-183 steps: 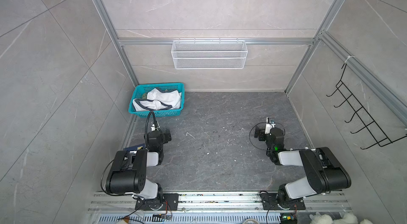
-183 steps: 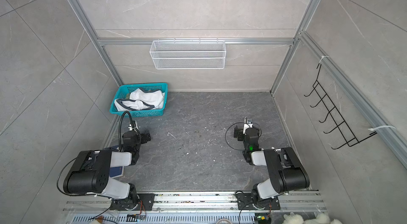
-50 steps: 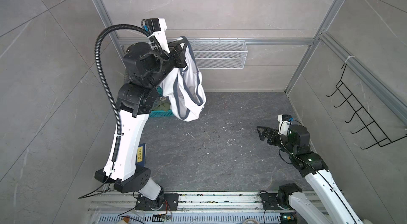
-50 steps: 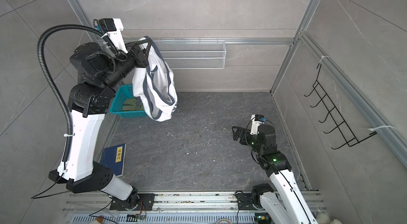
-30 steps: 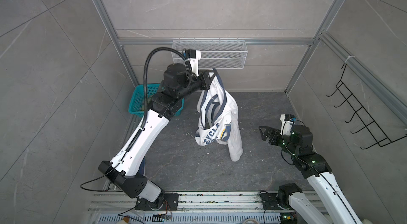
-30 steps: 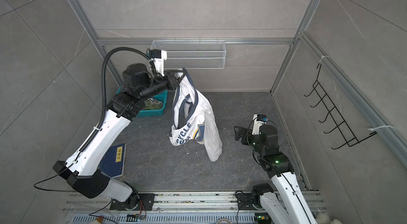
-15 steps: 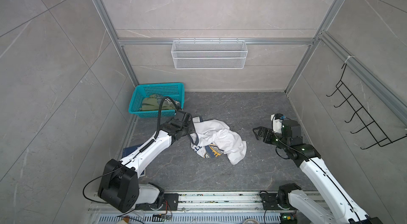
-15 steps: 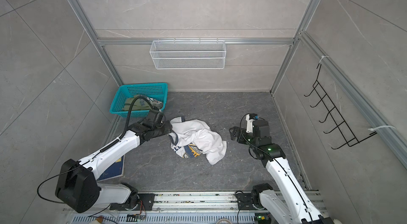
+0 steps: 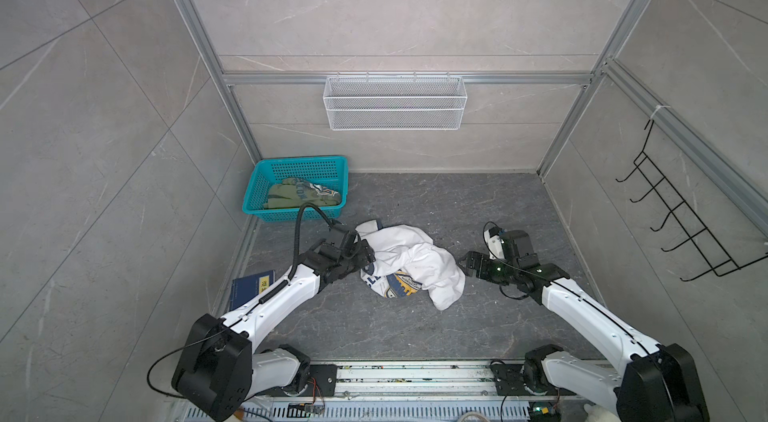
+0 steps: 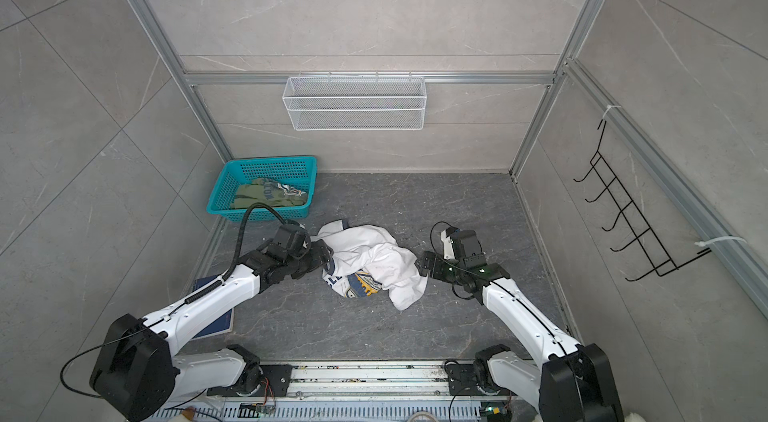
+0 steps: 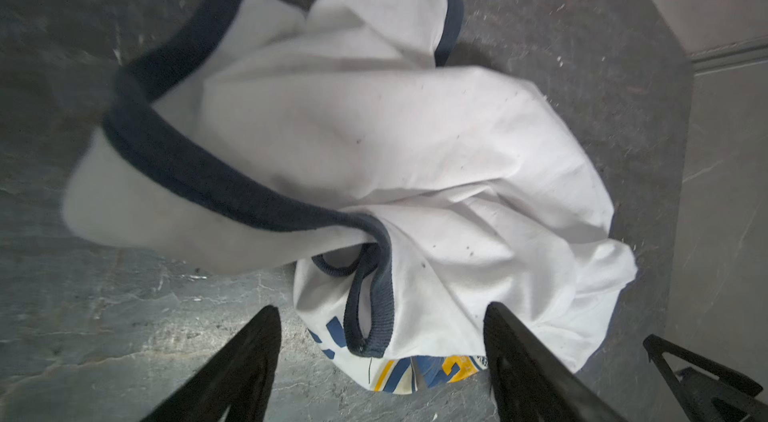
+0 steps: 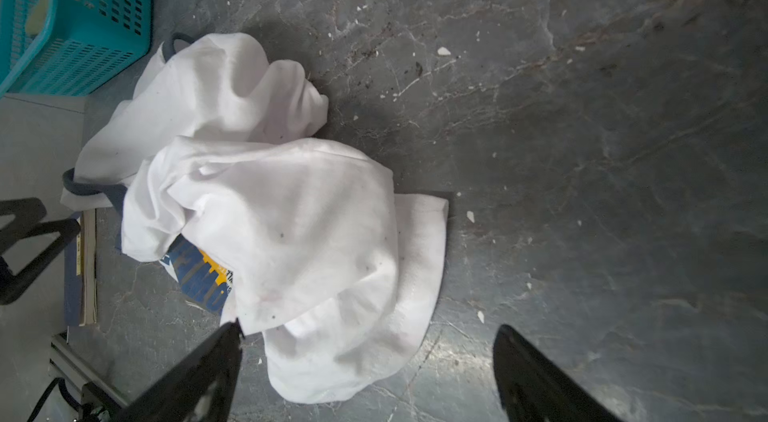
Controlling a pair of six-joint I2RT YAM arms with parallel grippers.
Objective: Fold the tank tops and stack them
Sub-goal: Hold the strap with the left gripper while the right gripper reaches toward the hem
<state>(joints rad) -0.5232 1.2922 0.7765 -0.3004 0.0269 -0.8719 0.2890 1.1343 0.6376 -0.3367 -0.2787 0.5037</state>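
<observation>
Left hand (image 9: 368, 259): arm stretched low and forward over the bench (image 9: 374, 328), jaws spread wide, gripping nothing. Right hand (image 9: 467, 270): arm also low, jaws wide apart, empty.

Change: a second ago my left hand held the white tank top (image 9: 411, 258) hanging in the air. I have let go, and it now lies crumpled on the bench.

Position: my left hand is at the left edge of the white tank top and my right hand just beside its right edge. The olive tank top (image 9: 291, 195) sits in the teal basket (image 9: 303, 160), behind the white tank top, to the left.
</observation>
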